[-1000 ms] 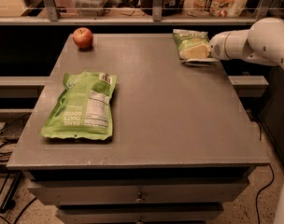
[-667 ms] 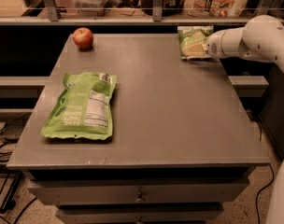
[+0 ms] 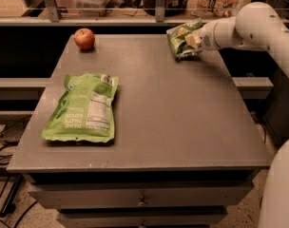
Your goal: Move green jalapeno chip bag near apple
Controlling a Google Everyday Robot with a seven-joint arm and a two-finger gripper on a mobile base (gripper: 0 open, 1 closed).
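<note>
green jalapeno chip bag (image 3: 177, 36): I see it at the far right corner of the table, crumpled and tilted, its right end caught in the fingers; I cannot tell whether its lower edge touches the top.
fingers (image 3: 189, 38): closed narrow on the bag's right end, and I see one pale pad pressed against the dark-green foil.
gripper (image 3: 192, 40): over the far right corner of the table, pointing left toward the bag it holds.
arm (image 3: 251, 25): white, and I see it come in from the right edge of the view, bending down to the gripper.
table (image 3: 173, 122): grey flat top; I see a small shadow on it under the bag.
apple (image 3: 84, 38): red with yellowish patches, resting near the far left corner of the table, well apart from the bag, with bare grey top between them.
lime-green pouch (image 3: 85, 109): flat on the left half of the table, nearer to me than the apple, white nutrition label up, well apart from both bag and apple.
drawers (image 3: 142, 201): I see them shut under the front edge of the table.
shelf (image 3: 135, 18): runs behind the table and carries things I cannot make out.
</note>
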